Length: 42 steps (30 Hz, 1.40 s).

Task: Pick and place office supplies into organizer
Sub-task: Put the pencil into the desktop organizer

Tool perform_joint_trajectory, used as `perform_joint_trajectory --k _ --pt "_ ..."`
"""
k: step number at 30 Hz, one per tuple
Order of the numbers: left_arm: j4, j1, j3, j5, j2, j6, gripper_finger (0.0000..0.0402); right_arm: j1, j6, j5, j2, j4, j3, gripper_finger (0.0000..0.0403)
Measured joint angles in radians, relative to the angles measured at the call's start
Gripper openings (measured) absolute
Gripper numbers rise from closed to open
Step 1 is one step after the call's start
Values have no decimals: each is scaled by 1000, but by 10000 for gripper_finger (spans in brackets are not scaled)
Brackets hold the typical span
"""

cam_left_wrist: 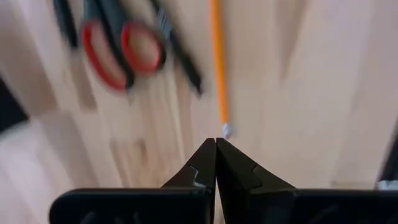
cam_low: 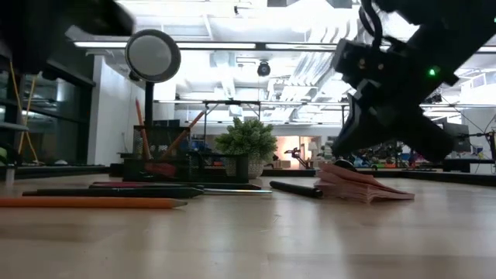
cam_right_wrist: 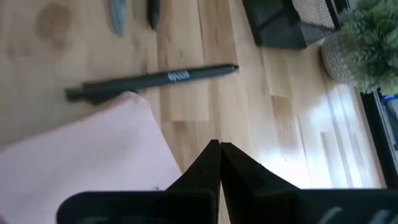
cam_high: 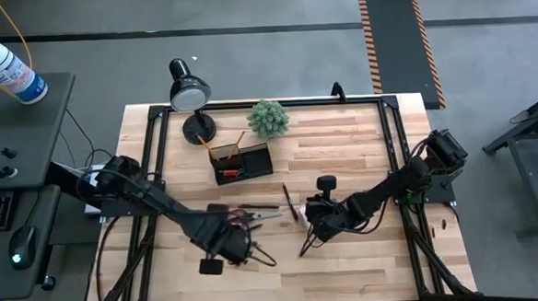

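My left gripper is shut and points straight down above bare wood, just past the end of an orange pencil. Red-handled scissors lie flat a little beyond it. My right gripper is shut and slants down beside the edge of the pale pink notepad, which lies on the table. A black pen lies just beyond the pad. The black organizer stands at the far middle-left with pencils upright in it. My right gripper has its shut fingertips next to the notepad's edge, slanting down over bare wood. I cannot tell whether they touch the pad. My left gripper touches nothing.
A black desk lamp and a small potted plant stand at the far edge beside the organizer. Bare wood lies to the right of the right arm.
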Motion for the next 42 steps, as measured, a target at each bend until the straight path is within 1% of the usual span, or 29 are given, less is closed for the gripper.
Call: perform_joint_trajectory --k 3,6,10,14,19,25,29,33,37,42 --pt "23 -42 -70 -64 0 -58 0 0 -9 0 0 60 -24 1" --pt "91 -83 -139 -115 -9 -102 0 0 -36 -1 0 108 -33 3" --pt "202 -127 -239 -179 -51 -177 0 0 -62 -4 0 130 -33 2" --pt "272 -166 -340 -198 -130 -261 0 -1 -72 -6 0 144 -33 3" --pt "431 -223 -472 -307 -264 -314 0 -2 -101 -9 0 181 -33 1" --pt "678 -281 -650 -411 -389 -356 0 -2 -110 -26 0 196 -33 4" --pt "818 -303 -746 -411 -409 -325 0 -3 -116 -26 0 200 -33 1" --pt "855 -321 -807 -385 -407 -305 0 -3 -119 -26 0 205 -33 4" --pt "856 -339 -852 -385 -407 -373 0 -3 -120 -27 0 208 -33 1" --pt "907 -384 -878 -403 -407 -444 0 -3 -127 -27 0 215 -33 3"
